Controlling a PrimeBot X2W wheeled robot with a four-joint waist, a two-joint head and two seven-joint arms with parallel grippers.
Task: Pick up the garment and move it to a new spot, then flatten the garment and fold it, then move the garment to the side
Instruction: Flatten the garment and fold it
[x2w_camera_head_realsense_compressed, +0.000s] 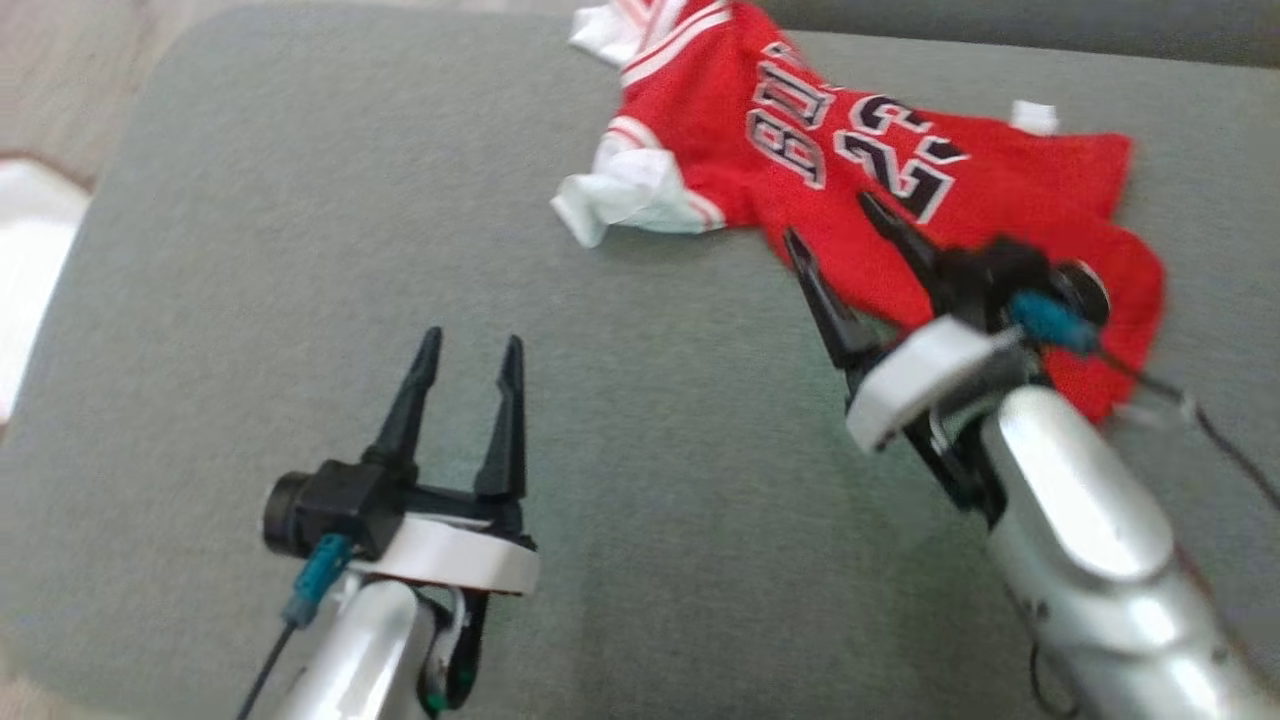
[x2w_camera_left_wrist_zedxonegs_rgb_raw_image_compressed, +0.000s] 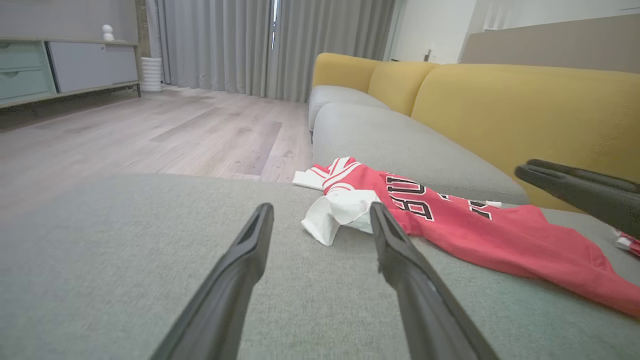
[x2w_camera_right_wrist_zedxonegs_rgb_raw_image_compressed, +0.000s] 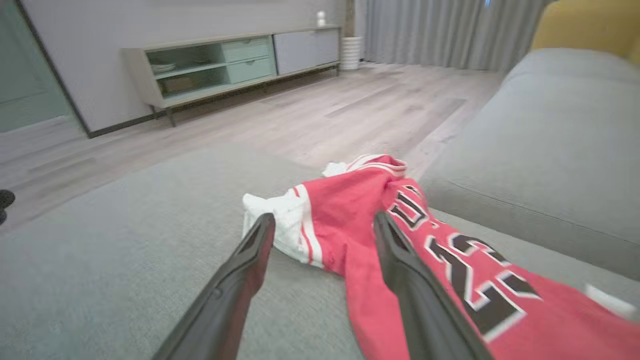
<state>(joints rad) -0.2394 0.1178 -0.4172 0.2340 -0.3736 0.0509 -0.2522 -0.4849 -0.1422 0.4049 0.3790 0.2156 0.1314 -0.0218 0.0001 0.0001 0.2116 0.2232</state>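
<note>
Fingers apart and empty on left tool (x2w_camera_head_realsense_compressed: 472, 340) and right tool (x2w_camera_head_realsense_compressed: 832, 220). The jersey (x2w_camera_head_realsense_compressed: 800, 130) at the cushion (x2w_camera_head_realsense_compressed: 300, 250) far edge looks soft and light; I'd pinch a shoulder.

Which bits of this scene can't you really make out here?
- Jersey lettering: head view, blur and folds break up the word.
- Jersey's near edge: head view, right gripper and its forearm cover it.
- White object on the cabinet: left wrist view, too small to identify.
</note>
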